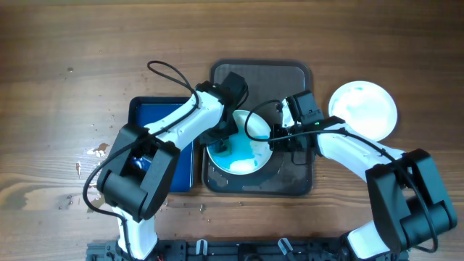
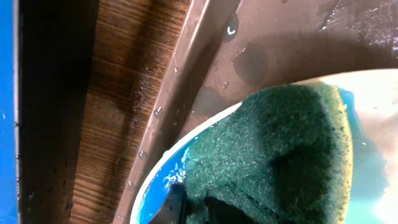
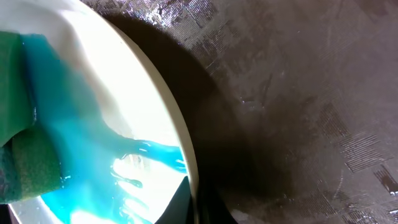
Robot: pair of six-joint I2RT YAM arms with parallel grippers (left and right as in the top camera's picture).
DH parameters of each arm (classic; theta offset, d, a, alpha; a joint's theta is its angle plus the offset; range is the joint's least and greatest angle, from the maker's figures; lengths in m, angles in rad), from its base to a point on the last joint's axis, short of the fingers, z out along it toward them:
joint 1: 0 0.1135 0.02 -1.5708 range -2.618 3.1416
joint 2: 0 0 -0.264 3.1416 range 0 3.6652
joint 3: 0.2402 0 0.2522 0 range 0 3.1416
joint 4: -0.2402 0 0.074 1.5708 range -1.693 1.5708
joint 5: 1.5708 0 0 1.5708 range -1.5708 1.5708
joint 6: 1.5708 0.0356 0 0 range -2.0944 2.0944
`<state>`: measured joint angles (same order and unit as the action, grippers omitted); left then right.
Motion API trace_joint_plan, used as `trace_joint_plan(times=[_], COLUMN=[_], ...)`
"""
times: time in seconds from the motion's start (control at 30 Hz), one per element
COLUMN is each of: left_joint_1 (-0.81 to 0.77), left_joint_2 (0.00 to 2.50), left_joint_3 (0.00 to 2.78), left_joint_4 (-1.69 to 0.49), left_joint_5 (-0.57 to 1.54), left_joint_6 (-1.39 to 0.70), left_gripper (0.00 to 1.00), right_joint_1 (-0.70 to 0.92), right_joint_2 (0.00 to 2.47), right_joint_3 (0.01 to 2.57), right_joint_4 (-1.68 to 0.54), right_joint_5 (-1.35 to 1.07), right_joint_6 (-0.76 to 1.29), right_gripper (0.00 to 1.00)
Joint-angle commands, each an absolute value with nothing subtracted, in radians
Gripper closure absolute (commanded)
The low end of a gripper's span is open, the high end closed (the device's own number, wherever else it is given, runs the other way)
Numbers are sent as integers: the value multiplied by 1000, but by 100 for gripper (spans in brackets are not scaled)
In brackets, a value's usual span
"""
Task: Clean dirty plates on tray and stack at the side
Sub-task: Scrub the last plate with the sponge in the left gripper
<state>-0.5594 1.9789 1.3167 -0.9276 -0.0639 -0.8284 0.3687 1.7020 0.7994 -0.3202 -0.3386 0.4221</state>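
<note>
A white plate [image 1: 250,156] smeared with blue-teal liquid sits on the dark tray [image 1: 261,76]. My left gripper [image 1: 225,141] is shut on a green sponge [image 2: 280,149] and presses it on the plate's left part [image 2: 155,180]. My right gripper [image 1: 279,140] is shut on the plate's right rim, one finger inside and one outside [image 3: 196,202]. In the right wrist view the plate [image 3: 124,93] shows teal streaks, with the sponge [image 3: 18,155] at its far side. A clean white plate [image 1: 362,109] lies on the table right of the tray. A third plate does not show.
A smaller deep-blue tray [image 1: 156,109] lies left of the dark tray, partly under my left arm. The dark tray's floor [image 3: 298,112] is wet. Water drops sit on its rim [image 2: 186,74] and on the wood strip [image 2: 118,93] between the trays.
</note>
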Motion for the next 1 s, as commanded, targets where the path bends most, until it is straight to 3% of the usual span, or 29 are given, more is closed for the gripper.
trace_joint_plan(times=[0.0, 0.07, 0.3, 0.37, 0.53, 0.73, 0.9, 0.93, 0.97], left_joint_1=[-536, -564, -646, -643, -621, -620, -618, -618, -621], left_joint_2=[2036, 2050, 2050, 2050, 2048, 2008, 2001, 2003, 2010], left_joint_3=[1275, 1267, 1267, 1267, 1267, 1268, 1268, 1268, 1267], left_joint_4=[-786, -672, -655, -704, -955, -1082, -953, -907, -804], left_joint_5=[193, 508, 556, 505, 58, -314, -297, -218, 25], left_joint_6=[-712, -604, -611, -614, -772, -933, -918, -886, -789], left_gripper=[96, 96, 96, 96, 96, 96, 96, 96, 96], right_joint_1=[368, 368, 368, 368, 367, 367, 367, 367, 367], right_joint_2=[1745, 1745, 1745, 1745, 1745, 1745, 1745, 1745, 1745], right_joint_3=[778, 778, 778, 778, 778, 778, 778, 778, 778], right_joint_4=[-349, -349, -353, -353, -352, -352, -352, -352, -352], right_joint_5=[-286, -286, -290, -291, -294, -293, -294, -294, -294], right_joint_6=[422, 422, 423, 423, 429, 429, 429, 429, 429], right_gripper=[96, 96, 96, 96, 96, 96, 96, 96, 96])
